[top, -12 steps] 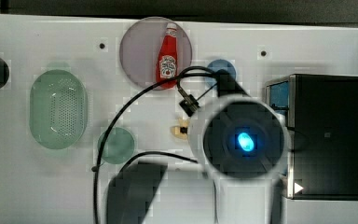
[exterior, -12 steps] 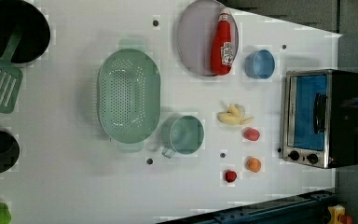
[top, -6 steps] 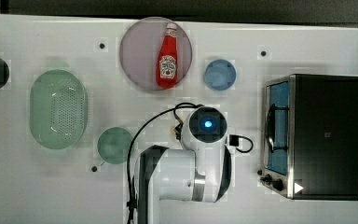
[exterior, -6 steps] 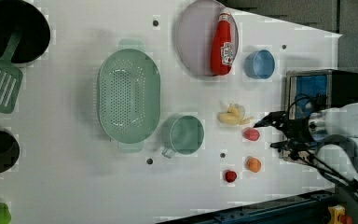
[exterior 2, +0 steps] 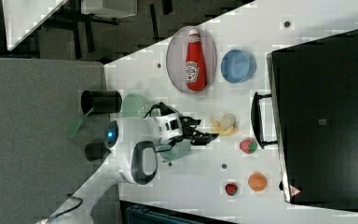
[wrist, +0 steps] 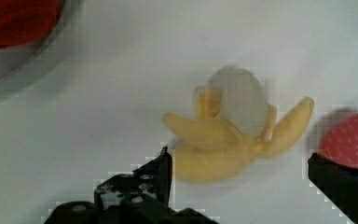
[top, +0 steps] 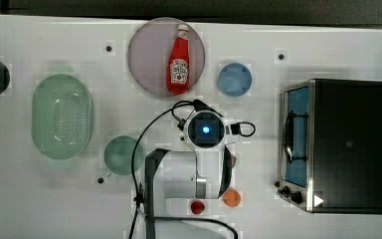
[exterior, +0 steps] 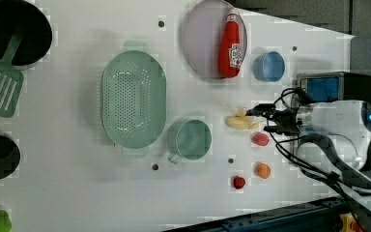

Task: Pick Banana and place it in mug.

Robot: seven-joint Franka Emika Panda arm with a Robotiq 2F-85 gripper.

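My claw (wrist: 237,186) stands released, its two dark fingers (wrist: 144,186) spread wide with nothing between them yet; in the wrist view the Banana (wrist: 235,135) lies just ahead of the gap, one finger close beside its lower curve and the other off by the strawberry (wrist: 352,140); a second ago my arm was drawn back and my head filled the top view near the oven, half a second ago it had swung over the fruit, and now it has come down but my claw (exterior: 265,117) is still well above the Banana (exterior: 241,121); so the approach is still under way and the grasp itself is not yet made; I judge the next step is to ease down until the peeled, half-open fruit sits squarely between the fingers, then clench; the flared peel flaps make it an awkward shape, and a pinch on one flap alone could let it twist or slip; the strawberry so near the far finger might get nudged as well

Beyond that, the mug (exterior: 191,139) waits open and upright on the tabletop (exterior: 77,193), at the left view's left of the Banana with clear white surface between them, just beside the green colander (exterior: 133,106); in the top view the mug (top: 123,155) shows beside my arm; the ketchup bottle (exterior: 232,43) lies on the pink plate (exterior: 198,38), well out of my path
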